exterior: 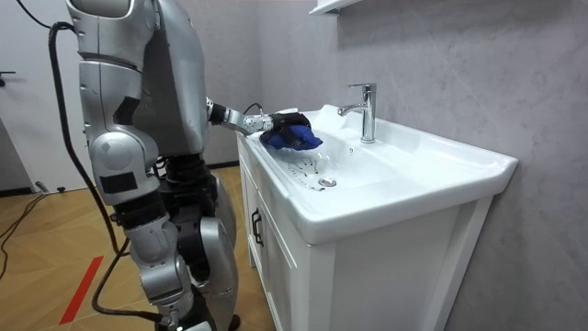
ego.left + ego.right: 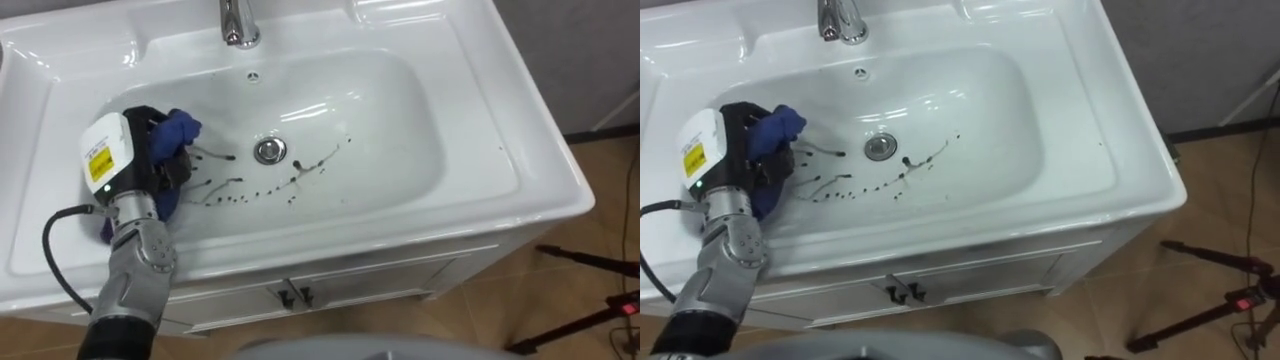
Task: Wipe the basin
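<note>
- L hand [image 2: 148, 148] fingers [image 2: 172, 168]: curled tight round blue cloth [image 2: 183, 127], clamped on it; the dark fingers wrap the cloth's lower part, and a bunched tuft sticks out past the hand toward the tap.
- Robot stands upright at front of the vanity, close to it, on wood floor [image 1: 37, 230]. Its L arm reaches fwd over the rim into the bowl.
- White vanity cabinet [image 2: 340, 285] under the basin, w/ two small dark door handles [image 2: 295, 296] side by side at centre.
- White basin [image 2: 480, 130]: wide rectangular top, rounded bowl sunk in the middle.
- Cloth + hand sit inside the bowl on robot's L side, against the L slope. Cloth is near the drain but apart from it.
- Chrome tap [image 2: 238, 22] on back ledge, centre, upright.
- Dark streaks and specks [image 2: 240, 190] across bowl floor, running from just beside the cloth, past the drain and out to its R.
- Round metal drain [image 2: 269, 150] mid-bowl.
- Small overflow hole [image 2: 253, 76] on back wall, between tap and drain.
</note>
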Available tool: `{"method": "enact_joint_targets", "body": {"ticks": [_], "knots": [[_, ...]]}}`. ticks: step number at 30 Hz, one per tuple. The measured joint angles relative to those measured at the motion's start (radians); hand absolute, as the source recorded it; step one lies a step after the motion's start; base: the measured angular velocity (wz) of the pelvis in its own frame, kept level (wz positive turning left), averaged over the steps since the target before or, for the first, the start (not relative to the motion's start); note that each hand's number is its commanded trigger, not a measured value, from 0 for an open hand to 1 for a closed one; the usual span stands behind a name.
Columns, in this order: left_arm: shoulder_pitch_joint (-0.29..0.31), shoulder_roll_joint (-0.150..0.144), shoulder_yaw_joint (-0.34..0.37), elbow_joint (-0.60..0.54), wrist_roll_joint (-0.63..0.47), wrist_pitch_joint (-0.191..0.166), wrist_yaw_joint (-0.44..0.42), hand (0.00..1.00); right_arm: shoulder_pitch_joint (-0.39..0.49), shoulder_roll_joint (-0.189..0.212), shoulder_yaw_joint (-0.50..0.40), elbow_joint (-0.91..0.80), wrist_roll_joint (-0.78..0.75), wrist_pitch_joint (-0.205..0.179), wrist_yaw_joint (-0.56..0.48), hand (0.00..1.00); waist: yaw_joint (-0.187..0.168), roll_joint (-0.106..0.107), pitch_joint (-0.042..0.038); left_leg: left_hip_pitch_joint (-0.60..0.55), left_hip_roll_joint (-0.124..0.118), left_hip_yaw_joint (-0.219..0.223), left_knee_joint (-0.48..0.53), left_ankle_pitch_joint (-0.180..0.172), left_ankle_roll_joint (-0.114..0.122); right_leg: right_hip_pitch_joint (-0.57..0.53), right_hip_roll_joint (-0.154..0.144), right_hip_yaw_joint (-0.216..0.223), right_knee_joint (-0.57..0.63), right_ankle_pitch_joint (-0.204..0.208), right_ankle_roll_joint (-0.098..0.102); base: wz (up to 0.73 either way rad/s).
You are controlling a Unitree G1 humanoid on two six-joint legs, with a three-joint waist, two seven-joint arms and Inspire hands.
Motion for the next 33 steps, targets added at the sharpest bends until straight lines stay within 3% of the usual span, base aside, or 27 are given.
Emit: {"method": "enact_joint_targets", "body": {"ticks": [9, 17, 30, 33], "knots": [[-0.013, 0.001, 0.000, 0.045, 0.000, 0.037, -0.094, 1.00, -0.003, -0.002, 0.000, 0.006, 0.000, 0.016, 0.011, 0.00, -0.007, 0.007, -0.0045, 0.005, 0.000, 0.001, 0.001, 0.000, 0.000, 0.001, 0.000, 0.000, 0.013, 0.000, 0.000, -0.01], [-0.067, 0.017, 0.000, 0.147, 0.000, 0.051, -0.174, 1.00, -0.008, -0.002, 0.000, 0.022, 0.000, 0.021, 0.008, 0.00, -0.030, 0.001, -0.0017, 0.009, 0.000, 0.003, 0.001, 0.000, 0.000, 0.001, -0.001, 0.002, 0.011, -0.003, 0.000, 0.00], [-0.075, 0.026, 0.000, 0.158, -0.002, 0.066, -0.245, 1.00, -0.005, -0.002, -0.003, 0.048, 0.001, 0.028, 0.007, 0.00, -0.051, -0.006, 0.0003, 0.002, 0.003, 0.016, 0.001, 0.000, 0.000, 0.000, 0.000, 0.000, 0.010, -0.002, 0.000, 0.00], [-0.104, 0.027, 0.000, 0.178, -0.002, 0.074, -0.278, 1.00, -0.005, -0.002, -0.003, 0.049, -0.001, 0.029, 0.005, 0.00, -0.053, -0.006, 0.0005, -0.001, 0.004, 0.016, 0.005, 0.000, 0.000, -0.001, -0.001, 0.000, 0.013, -0.002, -0.001, 0.01]]}}
